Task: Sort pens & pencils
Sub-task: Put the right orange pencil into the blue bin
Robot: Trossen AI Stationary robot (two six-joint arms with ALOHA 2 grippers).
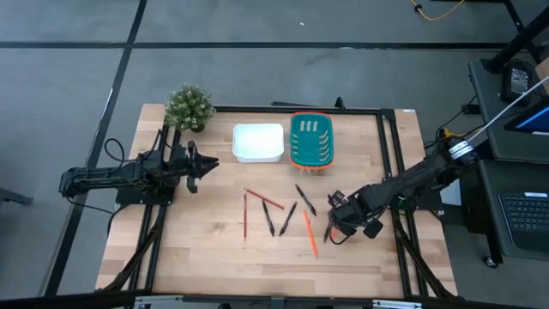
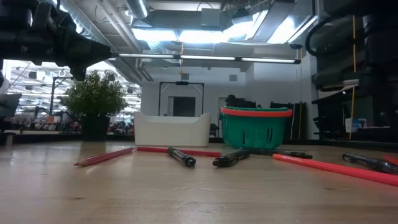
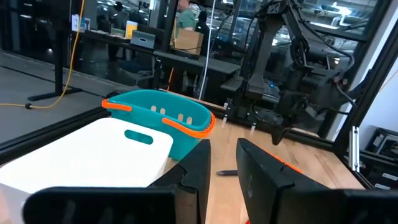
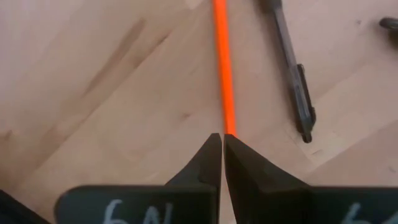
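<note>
Pencils lie flat on the wooden table: two red ones (image 1: pixel 244 215) (image 1: pixel 264 199) and two orange ones (image 1: pixel 309 233). Dark pens lie among them (image 1: pixel 268 219) (image 1: pixel 289 219) (image 1: pixel 304 199), and one more (image 1: pixel 328 232) lies right of an orange pencil. My right gripper (image 1: pixel 333 221) is shut, low beside an orange pencil (image 4: pixel 222 68). My left gripper (image 1: pixel 206 165) is open and empty, above the table left of the white tray (image 1: pixel 258 142). My right gripper's shut fingertips (image 4: pixel 214 149) cover the orange pencil's near stretch (image 4: pixel 227 127) in its wrist view. The fingers lie along the pencil, which lies flat on the table (image 2: pixel 336 168). I cannot tell whether they touch it.
A teal basket with an orange rim (image 1: pixel 312 141) stands right of the white tray at the table's far side. A small potted plant (image 1: pixel 189 107) stands at the far left corner. Bare wood lies along the near edge (image 1: pixel 257 270).
</note>
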